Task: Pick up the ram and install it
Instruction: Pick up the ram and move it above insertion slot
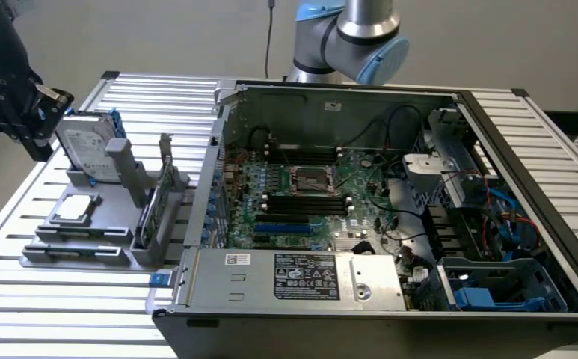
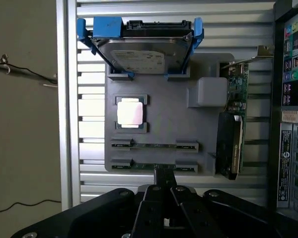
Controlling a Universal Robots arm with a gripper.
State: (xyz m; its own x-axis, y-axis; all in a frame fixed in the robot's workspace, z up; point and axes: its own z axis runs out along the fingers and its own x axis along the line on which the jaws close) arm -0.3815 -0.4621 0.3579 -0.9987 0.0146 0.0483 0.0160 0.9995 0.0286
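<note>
Two ram sticks stand on edge in the slots of a grey fixture point(image 2: 164, 124): one ram point(image 2: 154, 146) farther from my fingers, the other ram point(image 2: 139, 166) right at them. In the exterior view the ram sticks point(image 1: 79, 232) sit at the fixture's front, left of the open computer case point(image 1: 369, 224). My gripper point(image 2: 164, 174) is shut with nothing in it, its tips lined up over the nearer stick. The exterior view has the gripper point(image 1: 37, 142) raised above the fixture's far left end. Black motherboard slots point(image 1: 303, 203) lie inside the case beside the processor socket.
The fixture also carries a silver hard drive point(image 2: 144, 52) in blue clips, a processor chip point(image 2: 130, 112) and a card with a metal bracket point(image 2: 236, 124). The slatted metal table point(image 1: 29, 299) ends close on the exterior view's left. The arm's base point(image 1: 354, 37) stands behind the case.
</note>
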